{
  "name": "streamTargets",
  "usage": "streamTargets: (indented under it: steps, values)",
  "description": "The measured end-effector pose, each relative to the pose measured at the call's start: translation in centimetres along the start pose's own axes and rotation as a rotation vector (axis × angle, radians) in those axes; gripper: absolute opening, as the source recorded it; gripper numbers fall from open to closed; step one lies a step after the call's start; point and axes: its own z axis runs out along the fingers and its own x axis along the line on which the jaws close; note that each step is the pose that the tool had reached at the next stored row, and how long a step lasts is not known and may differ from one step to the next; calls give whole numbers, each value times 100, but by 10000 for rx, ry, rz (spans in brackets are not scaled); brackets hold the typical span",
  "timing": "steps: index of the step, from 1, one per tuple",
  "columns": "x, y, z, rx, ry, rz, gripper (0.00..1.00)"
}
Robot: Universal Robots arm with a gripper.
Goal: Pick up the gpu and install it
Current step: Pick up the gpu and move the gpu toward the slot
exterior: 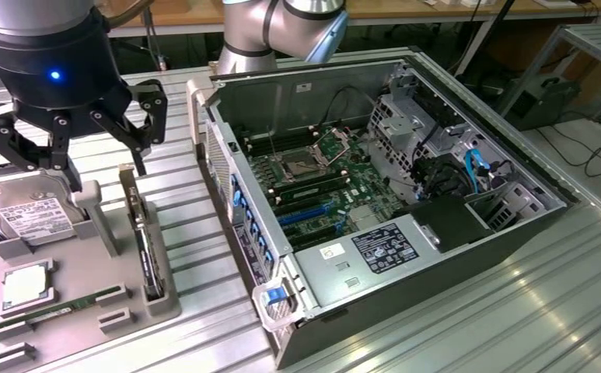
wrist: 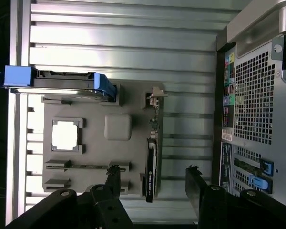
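Spread wide and empty, the gripper [wrist: 153, 170] hangs over the gpu [wrist: 151, 151], which stands on edge in the grey holder tray [wrist: 93, 153] beside the computer case [wrist: 257, 95]; stiff, light and probably fragile, it is best pinched across its flat faces.

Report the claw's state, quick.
Claw: open, holding nothing, poised over the gpu.
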Motion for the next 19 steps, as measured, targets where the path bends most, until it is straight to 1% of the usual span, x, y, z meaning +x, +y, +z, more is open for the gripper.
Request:
streamTargets:
  steps: [19]
  values:
    - [3,-11,116,-3,0,0,66]
